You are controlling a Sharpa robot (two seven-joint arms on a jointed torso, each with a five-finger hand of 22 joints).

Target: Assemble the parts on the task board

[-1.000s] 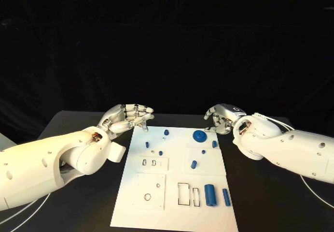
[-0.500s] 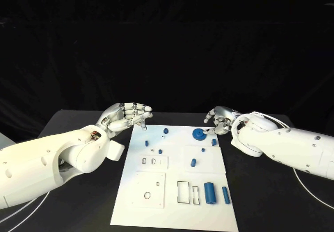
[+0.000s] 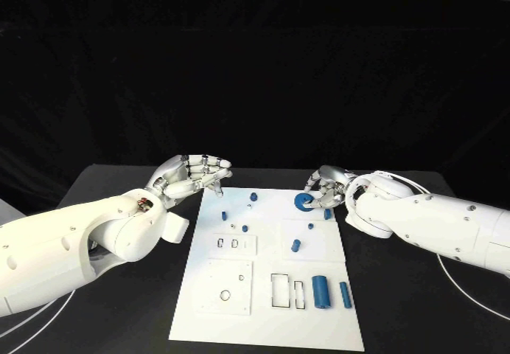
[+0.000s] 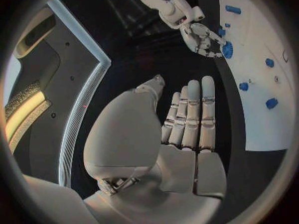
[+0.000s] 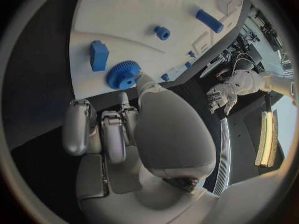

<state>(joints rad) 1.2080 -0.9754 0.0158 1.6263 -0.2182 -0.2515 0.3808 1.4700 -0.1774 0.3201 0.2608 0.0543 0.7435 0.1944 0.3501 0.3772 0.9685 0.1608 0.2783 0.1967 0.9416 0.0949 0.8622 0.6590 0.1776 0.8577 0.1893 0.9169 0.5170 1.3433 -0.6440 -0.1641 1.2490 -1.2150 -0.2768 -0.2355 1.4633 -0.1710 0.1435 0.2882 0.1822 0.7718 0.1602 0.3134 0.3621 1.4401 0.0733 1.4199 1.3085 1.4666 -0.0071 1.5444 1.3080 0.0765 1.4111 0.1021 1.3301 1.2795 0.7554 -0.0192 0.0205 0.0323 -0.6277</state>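
Many small blue parts sit on the white task board [image 3: 213,295], which lies flat in the middle of the black table [image 3: 117,192]. The blue gear [image 3: 304,202] rests at the far end of the board, right at the fingertips [image 3: 315,193] of the right hand [image 3: 329,186]. In the right wrist view one finger [image 5: 144,82] reaches to the gear's rim, and the other fingers are curled in side by side, away from the gear. I cannot tell if the hand has a grip on the gear.

Just beside those fingers a small blue block [image 3: 327,215] lies on the board. Farther from them, two blue cylinders [image 3: 320,290] lie side by side next to open slots [image 3: 281,290] cut in the board. Small blue pegs [image 3: 254,197] stand here and there.

The left hand [image 3: 194,175] hangs over the board's other far corner. Its fingers [image 4: 190,115] are straight and pressed together, holding nothing.
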